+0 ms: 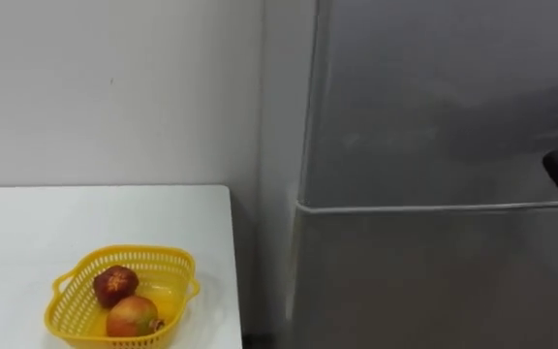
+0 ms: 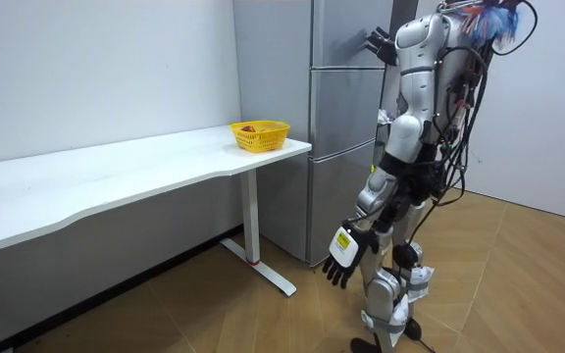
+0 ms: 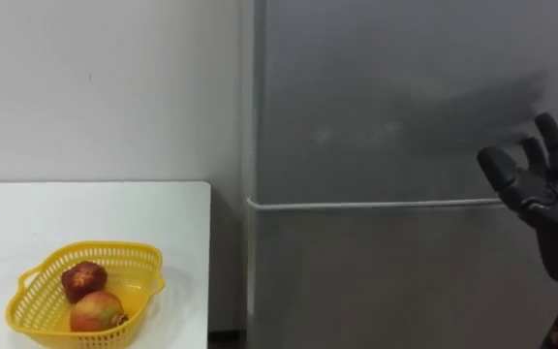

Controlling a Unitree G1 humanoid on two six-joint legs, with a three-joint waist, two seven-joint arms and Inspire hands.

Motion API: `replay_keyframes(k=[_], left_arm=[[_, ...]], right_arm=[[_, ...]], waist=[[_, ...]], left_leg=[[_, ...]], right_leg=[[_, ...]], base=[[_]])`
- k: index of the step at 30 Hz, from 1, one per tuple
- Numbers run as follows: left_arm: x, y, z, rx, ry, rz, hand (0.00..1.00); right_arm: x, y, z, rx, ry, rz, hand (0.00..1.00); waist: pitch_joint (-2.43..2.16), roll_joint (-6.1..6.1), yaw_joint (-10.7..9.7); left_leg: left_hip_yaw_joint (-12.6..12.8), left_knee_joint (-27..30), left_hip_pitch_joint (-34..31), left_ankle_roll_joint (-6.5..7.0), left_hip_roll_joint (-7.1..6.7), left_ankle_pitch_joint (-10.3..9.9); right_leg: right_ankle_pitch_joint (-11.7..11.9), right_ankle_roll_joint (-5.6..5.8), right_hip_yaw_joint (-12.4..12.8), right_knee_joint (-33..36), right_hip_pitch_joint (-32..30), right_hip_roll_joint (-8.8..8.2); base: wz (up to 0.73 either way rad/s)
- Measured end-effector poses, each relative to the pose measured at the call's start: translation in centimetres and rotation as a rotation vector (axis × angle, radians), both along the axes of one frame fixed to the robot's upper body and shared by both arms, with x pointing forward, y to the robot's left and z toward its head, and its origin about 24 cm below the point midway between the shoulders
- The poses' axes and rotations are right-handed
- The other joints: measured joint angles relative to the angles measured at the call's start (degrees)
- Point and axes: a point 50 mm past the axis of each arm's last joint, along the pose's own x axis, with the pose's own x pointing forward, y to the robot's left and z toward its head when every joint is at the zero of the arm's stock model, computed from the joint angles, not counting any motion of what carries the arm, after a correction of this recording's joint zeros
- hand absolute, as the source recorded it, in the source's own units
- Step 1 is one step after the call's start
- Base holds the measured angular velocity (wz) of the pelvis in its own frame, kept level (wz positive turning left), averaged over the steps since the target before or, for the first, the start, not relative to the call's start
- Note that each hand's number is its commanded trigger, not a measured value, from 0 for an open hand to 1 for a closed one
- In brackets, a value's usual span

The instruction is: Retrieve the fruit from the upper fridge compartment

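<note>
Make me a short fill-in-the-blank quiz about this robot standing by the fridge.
The basket on the white table is coloured ___. All three doors of the fridge are ___. The right hand, fingers straight, is raised before the ___ fridge door. The left hand hangs low and holds ___.
Missing words: yellow; shut; upper; nothing.

Silver-white shell, black right robot hand [image 3: 548, 206], dark cables — perhaps coloured wiring atop
</note>
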Motion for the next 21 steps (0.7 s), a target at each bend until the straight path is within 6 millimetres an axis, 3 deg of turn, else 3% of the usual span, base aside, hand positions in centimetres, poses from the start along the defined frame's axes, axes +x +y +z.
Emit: replay_keyframes(k=[21], left_arm=[[-2.4,-0.2,0.0,-0.013,0.104,0.01,0.0]], right_arm=[[0.6,-0.6,-0.8,0.062,0.029,-0.008,0.0]], waist=[[-0.23,-0.11,1.21]], left_leg=[[-2.64,1.28,-0.95,-0.26,0.01,0.2]], right_leg=[[0.57,-0.33,-1.96,0.08,0.63,-0.09]], base=[[0.05]])
